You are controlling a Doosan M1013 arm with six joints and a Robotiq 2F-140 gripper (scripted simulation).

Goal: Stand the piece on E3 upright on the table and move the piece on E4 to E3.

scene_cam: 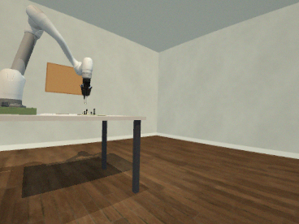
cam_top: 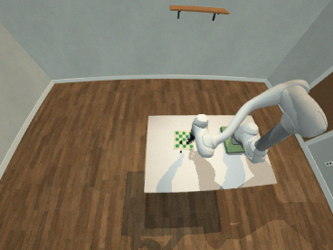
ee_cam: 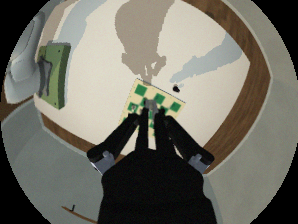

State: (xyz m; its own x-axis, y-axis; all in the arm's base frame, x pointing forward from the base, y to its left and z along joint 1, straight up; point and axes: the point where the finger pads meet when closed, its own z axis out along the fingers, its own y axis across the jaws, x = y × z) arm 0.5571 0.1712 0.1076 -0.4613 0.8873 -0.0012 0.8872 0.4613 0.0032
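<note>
The tool (scene_cam: 85,97) hangs above the green and cream chessboard (cam_top: 182,137), raised clear of the bench (scene_cam: 122,118), near the left centre of the exterior view. Its fingers are pressed nearly together, pinching a small pale chess piece (scene_cam: 85,101) that shows just below the fingertips in the exterior view; in the wrist view the piece is hard to make out between the dark fingers.

In the top view the board lies slightly left of the middle of the pale bench top, with a few dark pieces (cam_top: 183,142) on its lower right part; which squares they stand on is too small to tell. One small dark piece (cam_top: 181,153) sits on the bench just below the board's lower edge, off the squares. In the wrist view the same piece (ee_cam: 177,87) appears just above and right of the board.

The white arm (cam_top: 253,109) reaches in from the right, rising from a green base plate (cam_top: 224,131) on the bench.
</note>
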